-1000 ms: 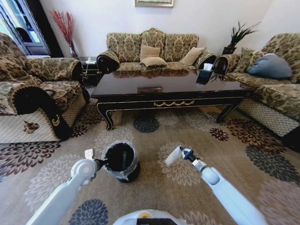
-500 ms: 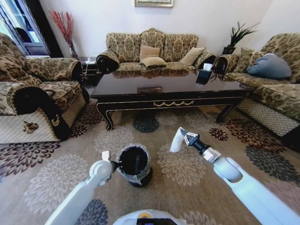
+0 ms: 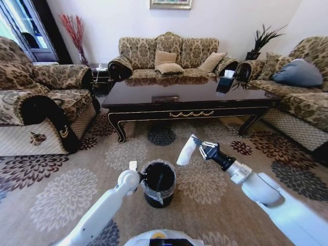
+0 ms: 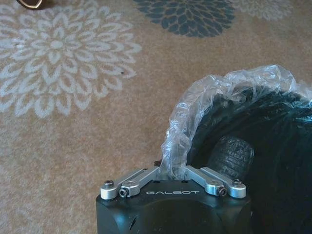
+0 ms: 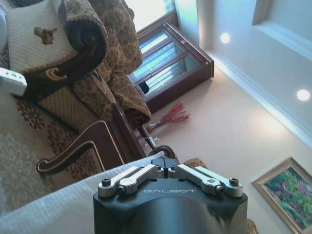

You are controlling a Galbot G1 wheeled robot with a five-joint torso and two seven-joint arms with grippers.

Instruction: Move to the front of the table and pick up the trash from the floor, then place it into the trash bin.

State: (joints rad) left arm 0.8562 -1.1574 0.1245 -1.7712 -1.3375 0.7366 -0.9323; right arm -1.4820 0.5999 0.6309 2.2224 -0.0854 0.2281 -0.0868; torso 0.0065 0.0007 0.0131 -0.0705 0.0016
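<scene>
The right claw (image 3: 199, 148) hangs in the air above the carpet (image 3: 61, 189), pressed together on a white wrapper (image 3: 186, 151), which hangs down toward the bin. The bin (image 3: 159, 183) stands on the carpet lower and to its left, apart from the wrapper. The left claw (image 4: 171, 174) pinches the bin's rim through the clear liner (image 4: 195, 105); a dark lump inside, perhaps its inner finger, is hard to read.

The table (image 3: 189, 97) is glossy dark wood; the trash bin (image 3: 158, 183) is matt black with a crinkled clear plastic liner (image 4: 195, 102).
</scene>
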